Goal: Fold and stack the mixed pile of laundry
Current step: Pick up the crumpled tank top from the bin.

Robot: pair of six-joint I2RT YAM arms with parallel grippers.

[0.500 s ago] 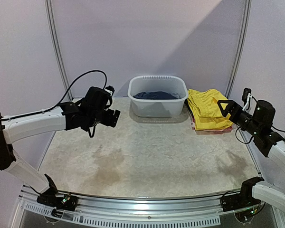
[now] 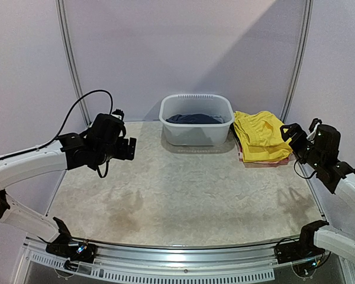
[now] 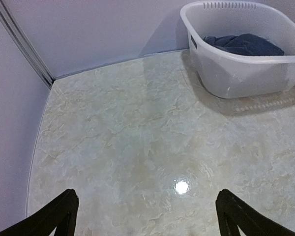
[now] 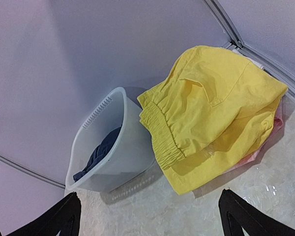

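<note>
Folded yellow shorts (image 2: 258, 135) lie on a reddish garment (image 2: 266, 161) in a stack at the back right; the shorts (image 4: 211, 110) fill part of the right wrist view, pink cloth (image 4: 275, 129) showing beneath. A navy garment (image 2: 194, 118) lies in the white basin (image 2: 196, 135), also seen from the left wrist (image 3: 243, 43) and the right wrist (image 4: 99, 153). My left gripper (image 2: 130, 149) is open and empty over the left of the table; its fingertips (image 3: 64, 209) are spread wide. My right gripper (image 2: 287, 131) is open and empty, just right of the yellow stack. Grey trousers are out of view.
The marble-patterned table top (image 2: 183, 189) lies between the arms. The flat grey back wall and metal frame posts (image 2: 71, 65) close in the back and sides. The basin (image 3: 236, 73) stands at the back centre, touching the clothes stack on its right.
My left arm has drawn back to the left and toward the near side, away from the basin. My right gripper has shifted slightly right, off the edge of the yellow shorts.
</note>
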